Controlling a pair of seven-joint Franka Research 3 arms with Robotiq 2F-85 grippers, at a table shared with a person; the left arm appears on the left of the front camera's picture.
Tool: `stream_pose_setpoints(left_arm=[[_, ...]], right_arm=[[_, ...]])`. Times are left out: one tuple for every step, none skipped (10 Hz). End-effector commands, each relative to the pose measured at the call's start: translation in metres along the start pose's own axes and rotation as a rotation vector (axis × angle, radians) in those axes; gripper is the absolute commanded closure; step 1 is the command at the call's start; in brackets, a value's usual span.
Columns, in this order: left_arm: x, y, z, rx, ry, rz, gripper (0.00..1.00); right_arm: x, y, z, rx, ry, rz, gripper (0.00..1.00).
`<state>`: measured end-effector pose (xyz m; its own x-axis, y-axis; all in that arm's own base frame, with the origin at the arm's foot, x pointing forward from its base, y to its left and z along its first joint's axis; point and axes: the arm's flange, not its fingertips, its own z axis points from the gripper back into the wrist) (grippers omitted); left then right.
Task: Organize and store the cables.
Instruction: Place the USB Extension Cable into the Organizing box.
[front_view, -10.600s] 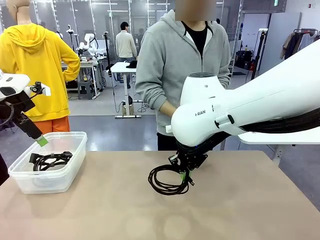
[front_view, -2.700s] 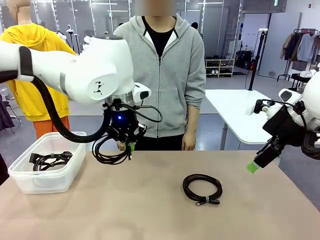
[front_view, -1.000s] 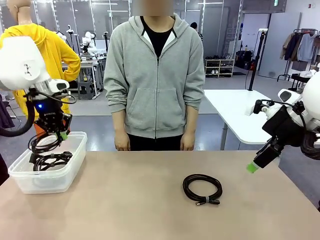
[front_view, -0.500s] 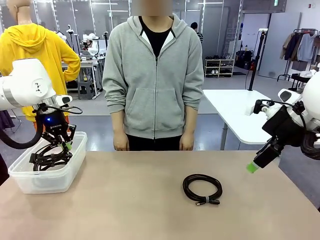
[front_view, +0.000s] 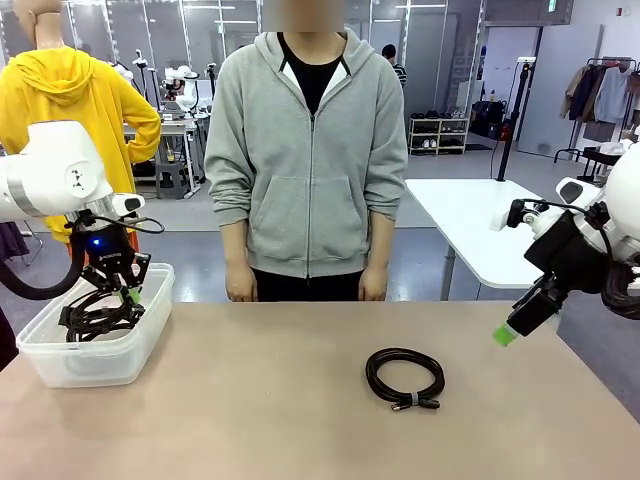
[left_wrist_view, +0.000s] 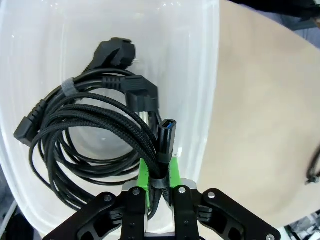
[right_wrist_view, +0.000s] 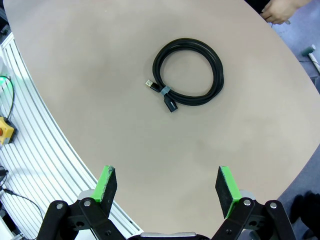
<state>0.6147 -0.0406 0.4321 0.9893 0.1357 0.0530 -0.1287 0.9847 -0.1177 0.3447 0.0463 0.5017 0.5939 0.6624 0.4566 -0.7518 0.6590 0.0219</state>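
Cables (left_wrist_view: 90, 130) lay coiled in the bin (left_wrist_view: 212, 75); the left gripper (left_wrist_view: 159, 172) had a braided coil between its pads there. One cable (right_wrist_view: 189, 73) sat ahead of the right gripper's (right_wrist_view: 167, 187) spread fingers, unstored.

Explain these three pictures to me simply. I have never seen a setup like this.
Two white robot arms share a table with a person standing at the far side. The front picture looks across the table from the robot's side. The other two come from cameras on the arms' wrists, looking along the fingers. The left gripper is inside a clear plastic bin. A braided black cable runs between its green pads, above another coiled cable lying in the bin. Whether the gripper is gripping or letting go is unclear. The right gripper hangs open above the table, where one more coiled cable lies waiting.
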Motion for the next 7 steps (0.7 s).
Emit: stream_pose_setpoints(left_arm=[[0.003, 0.0, -0.014, 0.099, -0.005, -0.061, 0.46], [0.0, 0.001, -0.012, 0.079, -0.013, -0.063, 0.27], [-0.001, 0.002, -0.009, 0.065, -0.007, -0.07, 0.09], [-0.002, 0.002, -0.009, 0.083, -0.009, -0.073, 0.0], [-0.005, 0.002, -0.009, 0.1, -0.008, -0.085, 0.0], [-0.009, 0.001, -0.008, 0.107, -0.018, -0.092, 0.0], [-0.016, 0.001, -0.004, 0.114, -0.034, -0.1, 0.03]], right_arm=[[0.002, 0.003, 0.0, 0.001, 0.002, -0.025, 0.0], [0.002, 0.003, 0.0, 0.001, 0.002, -0.025, 0.0], [0.002, 0.003, 0.0, 0.001, 0.002, -0.025, 0.0], [0.002, 0.003, 0.0, 0.001, 0.002, -0.025, 0.0], [0.002, 0.003, 0.0, 0.001, 0.002, -0.025, 0.0], [0.002, 0.003, 0.0, 0.001, 0.002, -0.025, 0.0], [0.002, 0.003, 0.0, 0.001, 0.002, -0.025, 0.0]])
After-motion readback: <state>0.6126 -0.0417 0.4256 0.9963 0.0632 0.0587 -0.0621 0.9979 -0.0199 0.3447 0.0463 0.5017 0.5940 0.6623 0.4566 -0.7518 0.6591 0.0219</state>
